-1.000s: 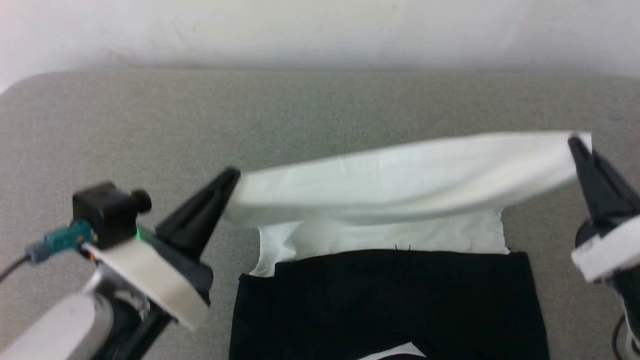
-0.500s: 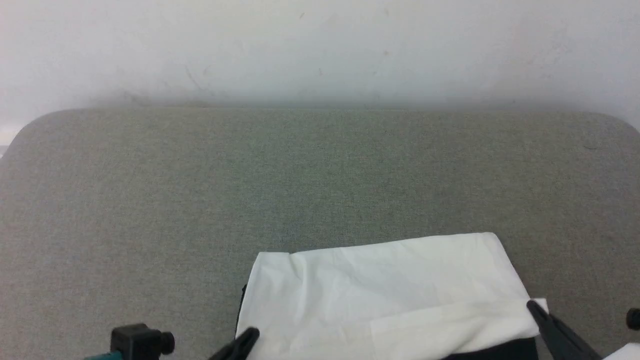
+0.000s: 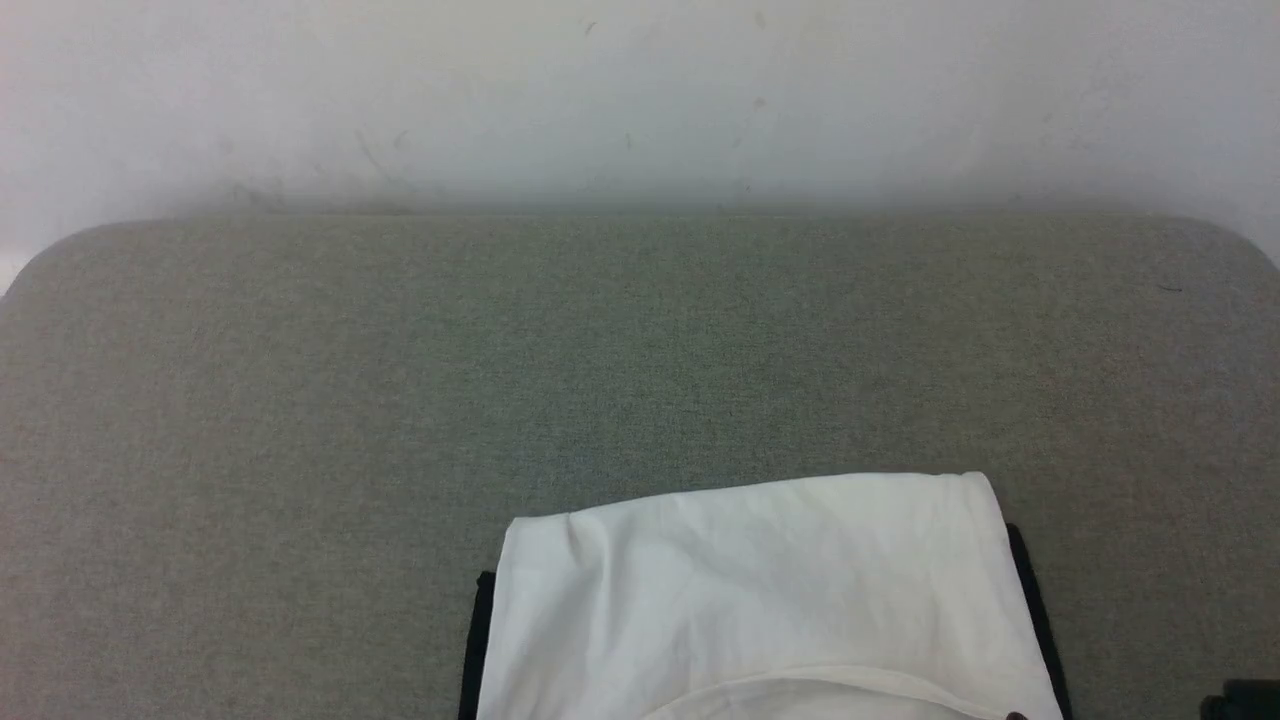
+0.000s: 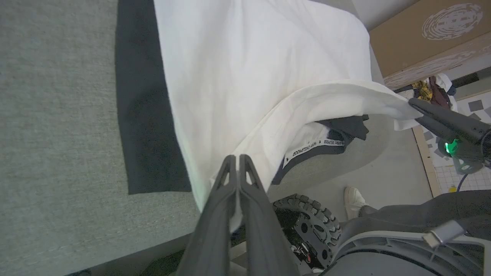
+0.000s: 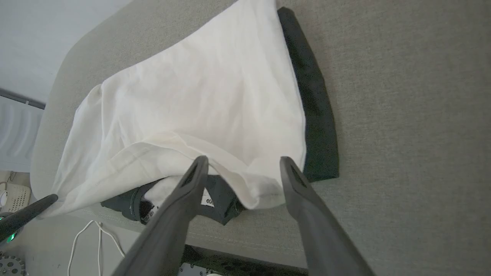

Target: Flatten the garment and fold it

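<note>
The garment (image 3: 760, 590) lies folded at the near edge of the grey table (image 3: 640, 350), white body on top, with a black strip (image 4: 142, 115) showing along each side. In the left wrist view my left gripper (image 4: 238, 159) is shut on the white hem at the table's edge. The hem rises in an arch over the black neckline and its label (image 4: 310, 147). In the right wrist view my right gripper (image 5: 242, 163) stands open, and the hem's other corner sags between its fingers. The left gripper's tip (image 5: 50, 199) holds the far corner there.
A pale wall runs behind the table. Past the near edge I see my wheeled base (image 4: 307, 218), a person's white shoe (image 4: 353, 197) on the floor, a cardboard box (image 4: 429, 34) and a white cable (image 5: 99, 241).
Both grippers carried the raised white hem back toward the near edge, laying the white body over the black part. The right gripper then opened. The head camera's aim shifted.
</note>
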